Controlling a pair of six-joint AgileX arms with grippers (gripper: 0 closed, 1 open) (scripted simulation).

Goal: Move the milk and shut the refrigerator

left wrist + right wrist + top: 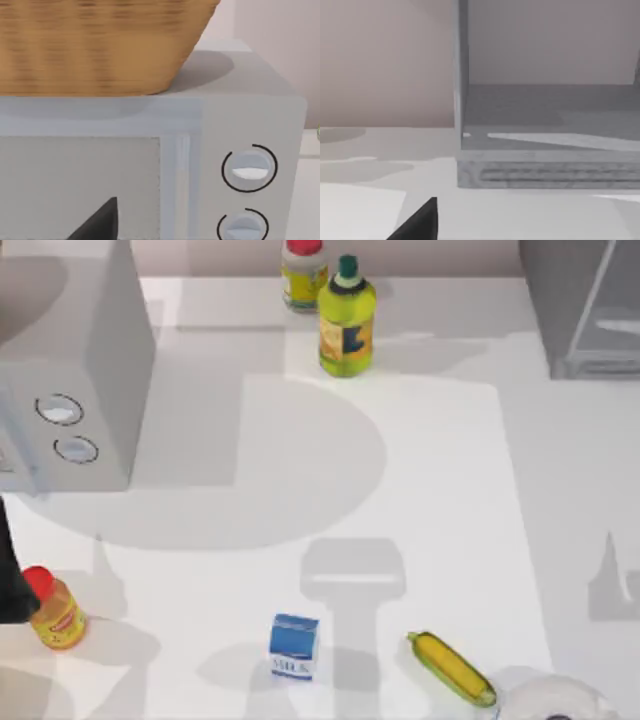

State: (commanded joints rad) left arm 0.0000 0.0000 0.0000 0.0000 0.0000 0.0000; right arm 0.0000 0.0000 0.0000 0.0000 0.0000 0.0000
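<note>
Blue-topped milk (293, 646) stands near the front edge, centre, untouched. Fridge (585, 310) sits far right, open. Risks, I judge: the corn (451, 668) just right of the milk may get knocked by a wide approach; the carton may tip if pinched high. My left arm (12, 580) is parked at the near left by a red-capped bottle (55, 609). For both grippers I cannot tell whether fingers are spread or pressed together.
</note>
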